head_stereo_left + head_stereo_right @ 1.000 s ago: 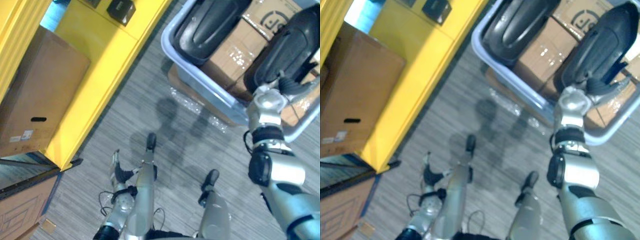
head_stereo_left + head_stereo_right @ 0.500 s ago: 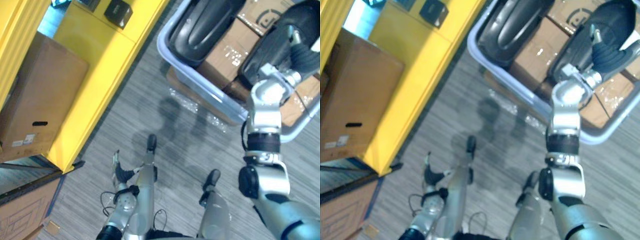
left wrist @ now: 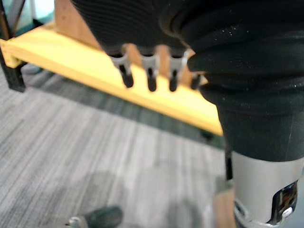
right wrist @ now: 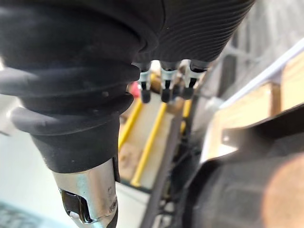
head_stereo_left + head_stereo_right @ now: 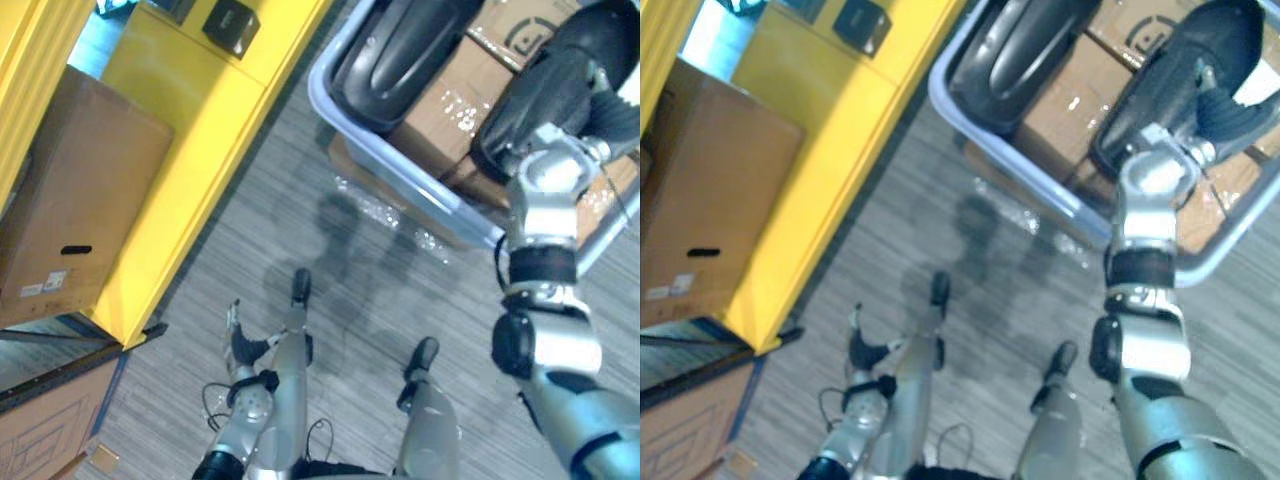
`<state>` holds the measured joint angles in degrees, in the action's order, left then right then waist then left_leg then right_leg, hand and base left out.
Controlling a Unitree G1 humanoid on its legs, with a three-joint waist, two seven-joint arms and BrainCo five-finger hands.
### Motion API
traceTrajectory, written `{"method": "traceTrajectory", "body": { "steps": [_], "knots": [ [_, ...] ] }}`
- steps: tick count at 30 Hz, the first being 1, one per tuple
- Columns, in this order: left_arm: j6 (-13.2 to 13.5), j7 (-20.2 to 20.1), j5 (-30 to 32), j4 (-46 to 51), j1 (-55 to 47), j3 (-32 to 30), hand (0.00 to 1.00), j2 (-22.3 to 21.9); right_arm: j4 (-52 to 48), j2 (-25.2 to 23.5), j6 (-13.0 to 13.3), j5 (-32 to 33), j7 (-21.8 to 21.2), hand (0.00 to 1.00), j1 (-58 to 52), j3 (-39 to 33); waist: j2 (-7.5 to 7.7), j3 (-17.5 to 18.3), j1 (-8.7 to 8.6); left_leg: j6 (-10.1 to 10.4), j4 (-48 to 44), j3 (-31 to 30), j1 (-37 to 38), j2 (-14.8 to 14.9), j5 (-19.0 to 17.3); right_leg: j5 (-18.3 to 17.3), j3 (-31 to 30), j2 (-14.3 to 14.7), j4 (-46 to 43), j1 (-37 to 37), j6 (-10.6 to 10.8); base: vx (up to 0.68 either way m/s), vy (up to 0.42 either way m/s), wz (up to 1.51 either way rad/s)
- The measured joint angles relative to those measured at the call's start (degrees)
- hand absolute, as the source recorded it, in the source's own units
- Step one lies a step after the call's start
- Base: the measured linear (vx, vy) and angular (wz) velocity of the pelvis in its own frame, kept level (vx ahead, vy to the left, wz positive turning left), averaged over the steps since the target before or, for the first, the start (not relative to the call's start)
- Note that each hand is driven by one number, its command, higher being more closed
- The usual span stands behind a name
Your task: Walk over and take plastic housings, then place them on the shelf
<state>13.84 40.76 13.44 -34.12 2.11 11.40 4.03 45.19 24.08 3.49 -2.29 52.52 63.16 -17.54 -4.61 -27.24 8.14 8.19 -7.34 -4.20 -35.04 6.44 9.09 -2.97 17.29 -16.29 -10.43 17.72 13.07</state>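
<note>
Right hand (image 4: 165,78) hangs over a black housing (image 5: 538,98) in the bin (image 5: 400,167); wrist view reveals loose, empty fingers (image 4: 145,86).

Big cardboard box (image 5: 85,190): far left, brown, with a dark handle slot and a white label low on its face.
Small black box (image 5: 230,20): up top, well apart from it.
Bin (image 5: 395,170): pale blue-grey, top right, set at a slant.
Cartons in the bin (image 5: 445,110): brown, taped.
Plastic film (image 5: 385,205): clear, crumpled, just beside the bin.
Floor (image 5: 250,260): grey striped carpet.
</note>
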Motion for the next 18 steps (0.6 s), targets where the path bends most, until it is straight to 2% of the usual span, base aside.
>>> {"method": "traceTrajectory", "body": {
  "steps": [2, 7, 13, 18],
  "knots": [
    [0.10, -0.72, -0.06, -0.49, 0.01, 0.08, 0.00, 0.00, 6.90, 3.01, 0.02, 2.02, -1.36, 0.00, 3.01, 0.04, 0.00, 0.00, -0.01, -0.11, 1.14, -0.18, 0.07, 0.00, 0.91, 0.74, 0.19, 0.22, 0.89, -0.11, 0.03, -0.04, 0.035, 0.01],
    [0.20, -1.63, -0.18, -1.06, 0.00, 0.44, 0.00, 0.01, 16.30, 6.92, -0.03, 3.49, -3.07, 0.00, 6.30, 0.28, -0.02, -0.01, -0.13, 0.00, 4.48, -1.68, 1.04, 0.04, 3.11, 0.74, 1.88, 0.71, 1.32, -0.80, -0.04, -0.05, 0.023, 0.11],
    [0.25, -2.99, -0.18, -1.43, 0.00, 1.19, 0.00, 0.02, 23.93, 10.75, -0.56, 3.99, -5.10, 0.00, 8.41, 0.81, -0.03, -0.01, 0.22, 0.17, 7.80, -2.72, 1.88, 0.04, 5.14, 0.68, 3.11, 0.96, 1.62, -0.85, -0.14, -0.03, 0.010, 0.09],
    [0.25, -3.44, -0.16, -1.34, 0.02, 1.21, 0.00, 0.03, 27.83, 12.14, -1.36, 6.09, -5.60, 0.00, 8.51, 1.13, -0.10, -0.04, 0.42, 0.20, 7.86, -2.74, 1.88, 0.00, 5.24, 0.69, 3.19, 1.02, 2.06, -1.04, -0.12, 0.00, 0.000, 0.01]
  ]
}}
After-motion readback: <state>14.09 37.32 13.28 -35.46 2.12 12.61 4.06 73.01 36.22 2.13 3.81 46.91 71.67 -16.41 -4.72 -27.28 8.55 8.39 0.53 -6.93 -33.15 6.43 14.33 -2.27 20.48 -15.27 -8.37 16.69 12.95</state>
